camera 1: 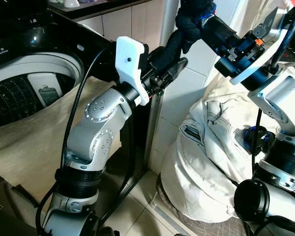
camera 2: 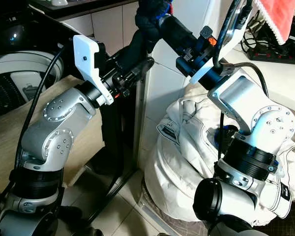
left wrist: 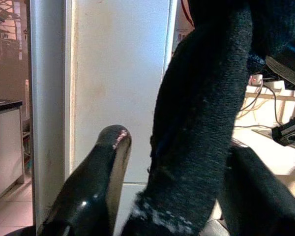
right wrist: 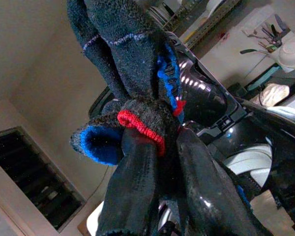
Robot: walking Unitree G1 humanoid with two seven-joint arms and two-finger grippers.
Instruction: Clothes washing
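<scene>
While both silver arms are raised in front of the tiled wall, the scene hinges on one landmark — the black metal post (camera 1: 154, 123) standing upright between machine and laundry pile. Left of that post sits the top-loading washing machine (camera 1: 37, 73), its lid open and its dark perforated drum (camera 1: 19, 98) visible; a beige cloth (camera 1: 34, 147) drapes over the machine's front, between drum and post. Just left of the post's top, the left arm's white wrist housing (camera 1: 130, 66) points toward the post, and the left gripper (camera 1: 174, 64) reaches past its upper end. Its two black fingers (left wrist: 96, 182) are spread apart, with a hanging length of the dark knitted garment (camera 1: 187, 24) running down between them; in the left wrist view the fabric lies against one finger and clear of the other, so the fingers are parted rather than clamped.

Right of the post and above it, the right gripper (right wrist: 162, 147) holds the top of that same garment — its fingers are closed tight on a bunched part showing blue lining and a red edge. Below the right gripper, right of the post's foot, a heap of white clothing (camera 1: 211, 147) fills a soft container on the tiled floor (camera 1: 132, 206), with a small blue item (camera 1: 255, 132) tucked against the right arm's body.
</scene>
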